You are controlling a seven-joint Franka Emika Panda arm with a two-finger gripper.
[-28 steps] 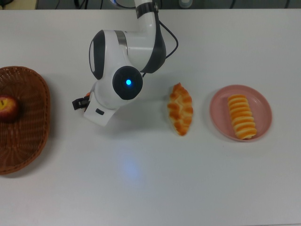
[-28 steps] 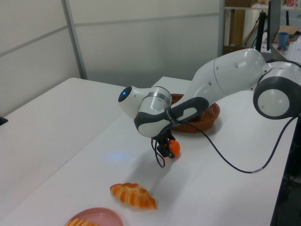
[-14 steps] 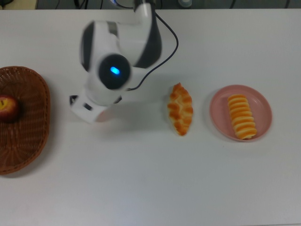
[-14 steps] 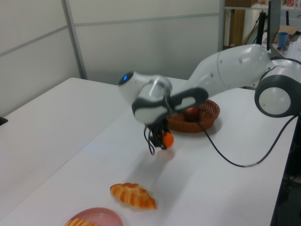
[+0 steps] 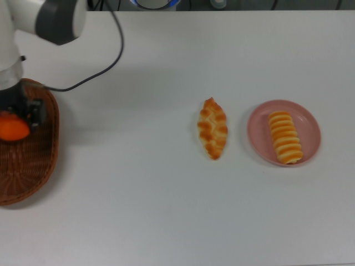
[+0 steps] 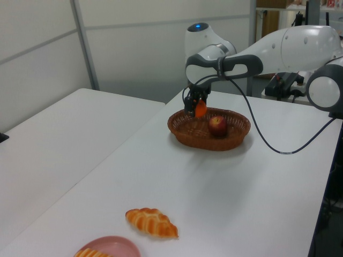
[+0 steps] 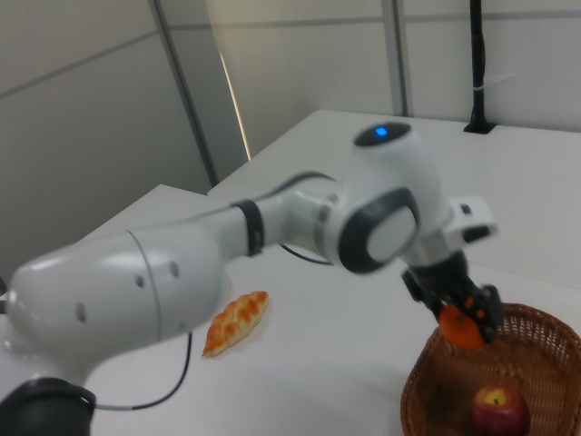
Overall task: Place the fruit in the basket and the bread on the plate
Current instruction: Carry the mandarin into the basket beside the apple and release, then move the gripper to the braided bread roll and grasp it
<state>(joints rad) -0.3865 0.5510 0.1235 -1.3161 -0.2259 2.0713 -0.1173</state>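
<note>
My gripper (image 5: 14, 124) (image 6: 199, 106) (image 7: 465, 320) is shut on the orange mandarin (image 5: 12, 129) (image 6: 200, 108) (image 7: 461, 332) and holds it in the air over the brown wicker basket (image 5: 39, 166) (image 6: 185, 134) (image 7: 545, 363). The red-yellow apple (image 6: 217, 125) (image 7: 499, 411) lies inside the basket; the top view hides it under the mandarin. The braided bread (image 5: 213, 128) (image 6: 151, 223) (image 7: 235, 322) lies on the table left of the pink plate (image 5: 258, 133) (image 6: 110, 247) in the top view. The striped bread (image 5: 284, 137) (image 6: 88, 252) rests on the plate.
The arm (image 5: 33, 22) (image 6: 284, 48) (image 7: 227, 245) reaches in from the top view's upper left, with a black cable (image 5: 105, 61) trailing across the table. A wall with a metal post (image 6: 84, 45) stands behind the table.
The gripper has carried the mandarin from the table's middle to above the basket, toward the top view's left, and has risen. Breads, plate and apple have not moved.
</note>
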